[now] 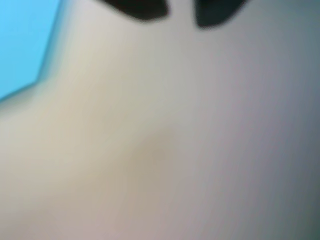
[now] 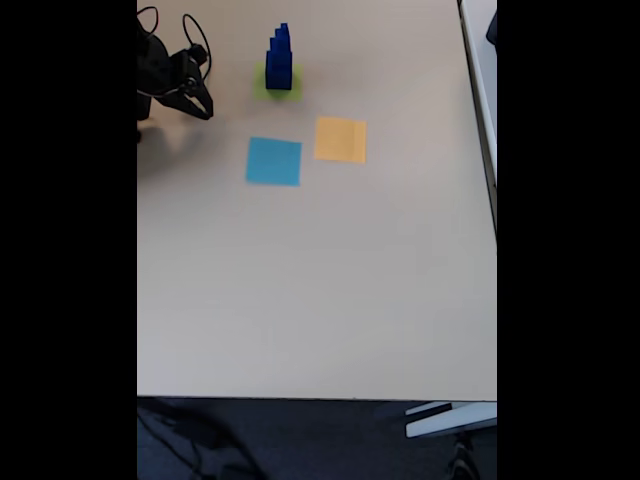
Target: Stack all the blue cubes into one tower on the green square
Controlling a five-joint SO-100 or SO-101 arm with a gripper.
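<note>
Fixed view, left to right. At the far left edge the claw hangs above bare worktop, beside the arm's dark body and its cabling. It holds nothing; its two fingers appear a little apart, tips pointing down and right, though the detail is small. In the wrist view two dark finger shapes enter from the top edge with a pale gap between them, which agrees with a narrow-open, empty claw; that picture is heavily blurred.

To the right of the claw stands the tower: the blue cubes piled in a stepped, tapering column, upright, resting on the green square, whose lime edge shows round the base. The number of cubes cannot be counted with certainty at this size, but several steps are visible and no loose blue cube lies elsewhere on the worktop.

Below and slightly right of the claw lies the light-blue square, bare; its corner also shows at the upper left of the wrist view. Just right of it is the orange-yellow square, also bare.

Judgement: stacking appears complete and the arm stands clear of the column. The next move calls only for parking the arm away from the tower, avoiding any sweep to the right that might knock it
</note>
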